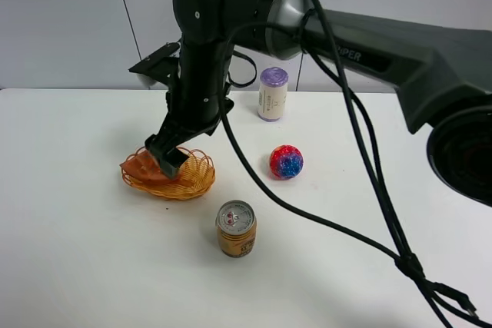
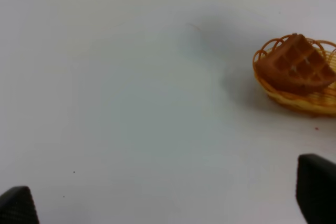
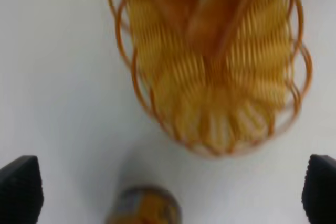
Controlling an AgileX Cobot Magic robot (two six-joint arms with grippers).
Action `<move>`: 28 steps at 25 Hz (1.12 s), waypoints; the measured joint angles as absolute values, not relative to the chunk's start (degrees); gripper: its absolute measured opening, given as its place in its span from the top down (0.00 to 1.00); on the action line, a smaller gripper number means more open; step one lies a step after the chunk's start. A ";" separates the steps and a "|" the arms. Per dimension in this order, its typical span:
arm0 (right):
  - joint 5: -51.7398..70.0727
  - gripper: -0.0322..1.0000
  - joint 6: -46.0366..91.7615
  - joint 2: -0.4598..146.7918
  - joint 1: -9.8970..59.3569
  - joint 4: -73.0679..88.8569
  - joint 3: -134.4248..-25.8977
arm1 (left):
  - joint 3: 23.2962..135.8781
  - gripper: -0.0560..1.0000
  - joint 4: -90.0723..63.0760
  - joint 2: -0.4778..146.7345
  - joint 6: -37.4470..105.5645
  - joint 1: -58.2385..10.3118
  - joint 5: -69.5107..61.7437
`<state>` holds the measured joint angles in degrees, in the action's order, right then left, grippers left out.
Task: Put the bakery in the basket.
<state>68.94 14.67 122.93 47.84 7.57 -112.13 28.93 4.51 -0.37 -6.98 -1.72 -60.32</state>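
The bakery, an orange-brown waffle wedge (image 1: 139, 165), lies tilted in the left end of the yellow-orange wicker basket (image 1: 188, 180), leaning on its rim. My right gripper (image 1: 166, 156) reaches across the table and hovers just over the basket, open and empty, its jaws spread wide. In the right wrist view (image 3: 170, 190) the basket (image 3: 210, 114) lies below with the blurred waffle (image 3: 210, 9) at its far end. The left wrist view shows the waffle (image 2: 296, 66) resting in the basket (image 2: 302, 100). My left gripper (image 2: 167, 203) is open and empty, well away from the basket.
A gold drink can (image 1: 236, 228) stands in front of the basket and shows in the right wrist view (image 3: 144, 208). A red-and-blue speckled ball (image 1: 286, 161) lies to the right. A white canister with a purple lid (image 1: 272, 94) stands behind. A black cable (image 1: 361, 213) hangs across the right side.
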 joint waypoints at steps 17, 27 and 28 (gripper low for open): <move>69.32 0.01 2.48 101.77 27.79 -4.97 -109.38 | 28.93 0.00 4.51 -0.37 -6.98 -1.72 -60.32; 69.72 0.01 -0.80 83.27 13.89 -4.50 -87.03 | 28.93 0.00 4.51 -0.37 -6.98 -1.72 -60.32; 69.72 0.01 -1.96 81.38 12.93 -4.00 -85.64 | 28.93 0.00 4.51 -0.37 -6.98 -1.72 -60.32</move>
